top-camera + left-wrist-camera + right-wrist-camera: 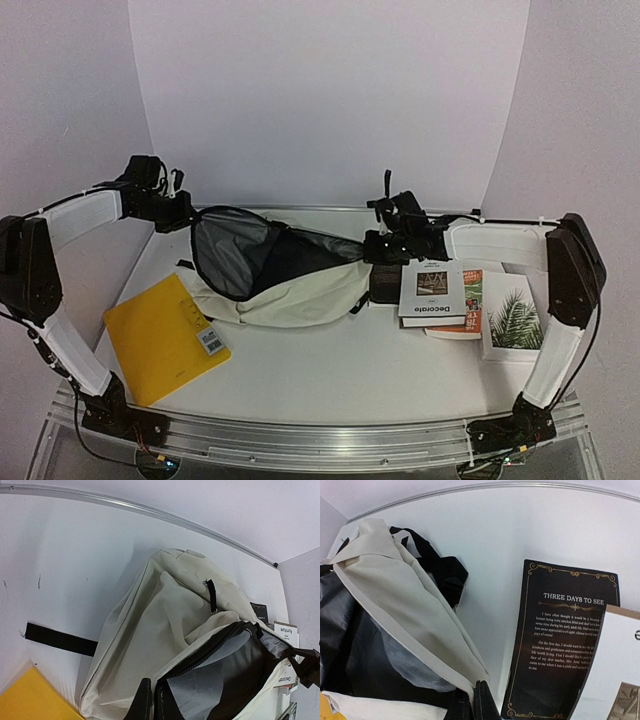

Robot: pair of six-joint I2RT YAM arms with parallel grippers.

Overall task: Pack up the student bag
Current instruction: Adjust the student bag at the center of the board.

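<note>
Cream fabric backpack with black straps (300,290) lies on its side mid white worktop (350,370), mouth open, grey lining showing, rim stretched between both arms. Left end effector (183,213) clamped on mouth's left rim. Right end effector (378,247) pinched together on right rim. Yellow flat folder (160,335) near backpack's left front. Black hardcover book (560,650) and white "Decorate" book (432,292) just right of backpack.

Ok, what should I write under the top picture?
Left tool and right tool hold the student bag open between a yellow book and stacked books.
</note>
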